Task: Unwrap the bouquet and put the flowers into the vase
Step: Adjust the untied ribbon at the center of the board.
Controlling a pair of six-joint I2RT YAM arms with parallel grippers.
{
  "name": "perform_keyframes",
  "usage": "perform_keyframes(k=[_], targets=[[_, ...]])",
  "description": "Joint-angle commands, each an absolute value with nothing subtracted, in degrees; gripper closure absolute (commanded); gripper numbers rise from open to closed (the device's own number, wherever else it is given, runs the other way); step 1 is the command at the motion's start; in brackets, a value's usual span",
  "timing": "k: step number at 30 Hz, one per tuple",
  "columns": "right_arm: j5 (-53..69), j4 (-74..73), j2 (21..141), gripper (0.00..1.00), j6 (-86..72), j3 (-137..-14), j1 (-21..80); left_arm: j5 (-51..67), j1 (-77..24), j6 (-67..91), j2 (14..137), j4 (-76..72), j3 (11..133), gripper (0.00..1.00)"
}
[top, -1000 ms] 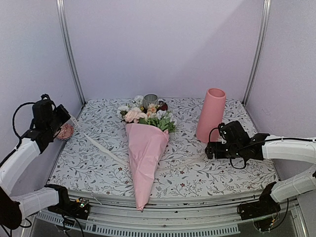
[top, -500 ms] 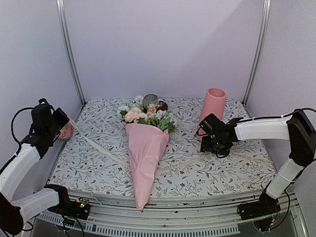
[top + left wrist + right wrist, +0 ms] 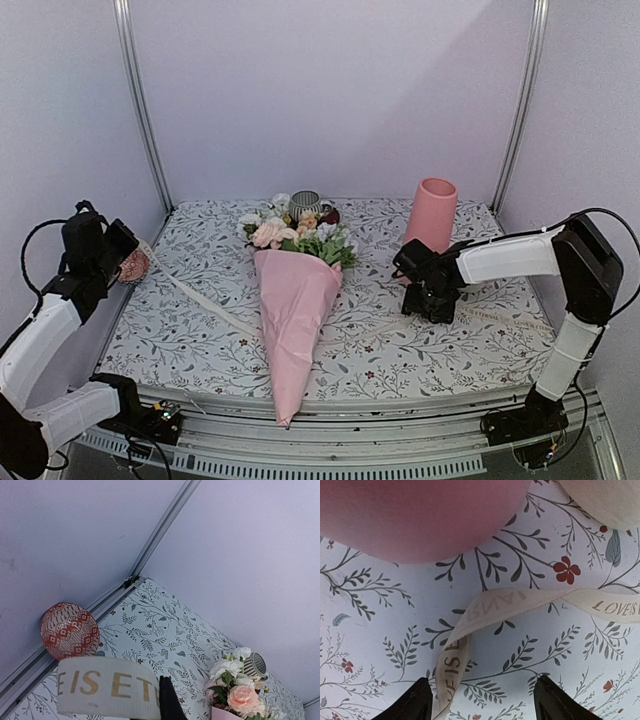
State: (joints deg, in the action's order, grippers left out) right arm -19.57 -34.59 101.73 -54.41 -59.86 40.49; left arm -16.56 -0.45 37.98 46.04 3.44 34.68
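At mid-table, pink paper-cone bouquet; left fingers tight on cream ribbon, right fingers apart astride it.

So the right arm reached down, and the right gripper is now down low just in front of the vase, fingers straddling the ribbon lying there. Its elbow popped way up too. The left arm shifted a touch.
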Motion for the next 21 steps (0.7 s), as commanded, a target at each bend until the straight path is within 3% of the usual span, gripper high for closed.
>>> perform_keyframes(k=[1,15,19,21], targets=[[-19.5,-34.7,104.7,0.29,-55.4,-61.7,40.3,-17.4,0.7,38.0,46.3,1.7,35.1,1.0],[-18.3,-33.1,109.9,0.38,-54.9,-63.8,40.5,-16.9,2.5,36.6,46.0,2.1,36.1,1.0],[-18.1,-32.5,109.8,0.5,-55.2,-63.7,40.4,-16.2,3.4,36.3,46.1,2.7,37.0,1.0],[-18.1,-32.4,109.8,0.65,-55.3,-63.9,40.4,-16.0,3.9,36.4,46.1,2.8,37.4,1.0]])
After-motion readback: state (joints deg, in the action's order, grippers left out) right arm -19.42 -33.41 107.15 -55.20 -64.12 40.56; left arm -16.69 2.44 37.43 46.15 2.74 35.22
